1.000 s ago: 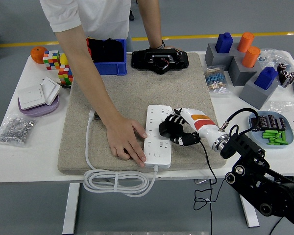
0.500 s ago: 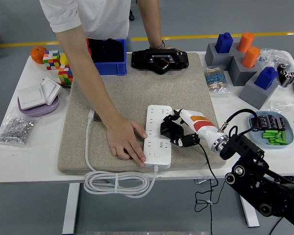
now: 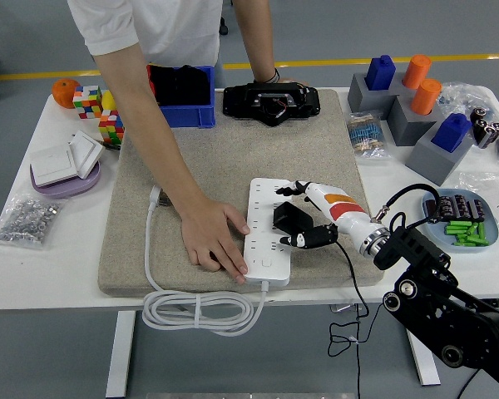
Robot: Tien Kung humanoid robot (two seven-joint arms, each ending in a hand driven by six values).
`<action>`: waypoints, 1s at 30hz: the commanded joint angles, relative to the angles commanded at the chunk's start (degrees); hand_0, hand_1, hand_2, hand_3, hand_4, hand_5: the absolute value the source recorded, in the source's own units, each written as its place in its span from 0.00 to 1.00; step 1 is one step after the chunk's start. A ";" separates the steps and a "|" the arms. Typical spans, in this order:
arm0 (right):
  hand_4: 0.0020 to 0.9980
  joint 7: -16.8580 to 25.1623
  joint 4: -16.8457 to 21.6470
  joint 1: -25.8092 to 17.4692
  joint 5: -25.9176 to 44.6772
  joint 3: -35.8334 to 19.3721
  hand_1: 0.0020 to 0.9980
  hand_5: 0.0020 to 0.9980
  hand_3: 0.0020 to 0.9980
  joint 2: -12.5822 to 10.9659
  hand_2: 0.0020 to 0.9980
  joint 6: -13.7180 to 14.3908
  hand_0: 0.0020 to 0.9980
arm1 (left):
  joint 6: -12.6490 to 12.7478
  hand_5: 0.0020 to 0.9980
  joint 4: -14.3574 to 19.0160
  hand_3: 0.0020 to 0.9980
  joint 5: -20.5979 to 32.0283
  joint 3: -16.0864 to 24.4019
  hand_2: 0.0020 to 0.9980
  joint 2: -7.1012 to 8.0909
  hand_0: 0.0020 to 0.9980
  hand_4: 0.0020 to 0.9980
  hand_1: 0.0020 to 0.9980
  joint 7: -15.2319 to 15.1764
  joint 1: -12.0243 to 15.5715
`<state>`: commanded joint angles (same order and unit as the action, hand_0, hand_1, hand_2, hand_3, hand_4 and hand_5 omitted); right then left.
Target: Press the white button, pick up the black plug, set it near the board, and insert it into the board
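Plug [image 3: 289, 219] hardly moved as right hand [image 3: 309, 218] opened, now over power strip [image 3: 266, 226] right edge; fingers [image 3: 303, 240] open around plug; person's hand [image 3: 214, 241] steadies strip's left side; align prongs w/ socket, press straight down.

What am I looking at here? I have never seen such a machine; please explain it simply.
This is one picture from a camera high on a humanoid robot, looking down at a white table. The black arm from the right ends in the right hand, which is open around a black plug at the edge of a white power strip on a grey mat. A person's hand steadies the strip. The robot's left arm is not visible.
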<state>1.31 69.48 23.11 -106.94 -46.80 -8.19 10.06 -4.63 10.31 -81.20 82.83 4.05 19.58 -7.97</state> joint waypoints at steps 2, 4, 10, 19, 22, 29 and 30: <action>1.00 -0.01 0.83 -0.13 -0.05 -0.59 0.80 0.14 0.78 -0.05 0.77 -0.13 0.72 | 0.02 0.53 0.00 0.73 0.00 0.05 0.66 -0.04 0.77 0.65 0.71 0.00 -0.03; 1.00 0.00 1.85 -0.54 -0.24 -1.52 0.80 0.14 0.78 -0.05 0.77 -0.28 0.72 | -0.02 0.53 0.00 0.73 0.13 -0.09 0.66 -0.06 0.77 0.65 0.71 -0.03 -0.06; 1.00 1.56 7.70 -4.11 0.80 -5.32 0.80 0.15 0.78 -1.33 0.77 -0.29 0.73 | 0.00 0.53 0.00 0.73 0.08 0.14 0.66 -0.17 0.77 0.65 0.71 -0.16 -0.15; 1.00 4.61 10.44 -7.81 5.17 -5.59 0.76 0.20 0.69 -3.81 0.71 0.25 0.73 | 0.07 0.53 0.00 0.73 -0.02 0.55 0.66 -0.35 0.77 0.65 0.71 -0.13 0.03; 1.00 4.91 9.47 -8.01 6.27 -4.83 0.76 0.20 0.69 -3.35 0.71 0.24 0.73 | 0.01 0.53 0.00 0.73 0.34 0.24 0.66 -0.39 0.77 0.65 0.71 -0.31 -0.16; 0.95 5.12 8.01 -7.52 7.52 -3.32 0.72 0.20 0.66 -2.75 0.68 0.06 0.72 | -0.02 0.53 0.00 0.73 0.61 -0.06 0.66 -0.36 0.77 0.66 0.71 -0.39 -0.22; 0.95 5.14 7.94 -7.47 7.70 -3.08 0.72 0.20 0.66 -2.78 0.68 0.03 0.72 | 0.00 0.53 0.00 0.73 0.42 0.10 0.66 -0.35 0.77 0.66 0.71 -0.33 -0.17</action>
<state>6.45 77.42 15.63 -99.24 -49.88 -10.96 10.08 -4.64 10.31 -80.78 82.93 3.70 19.25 -8.14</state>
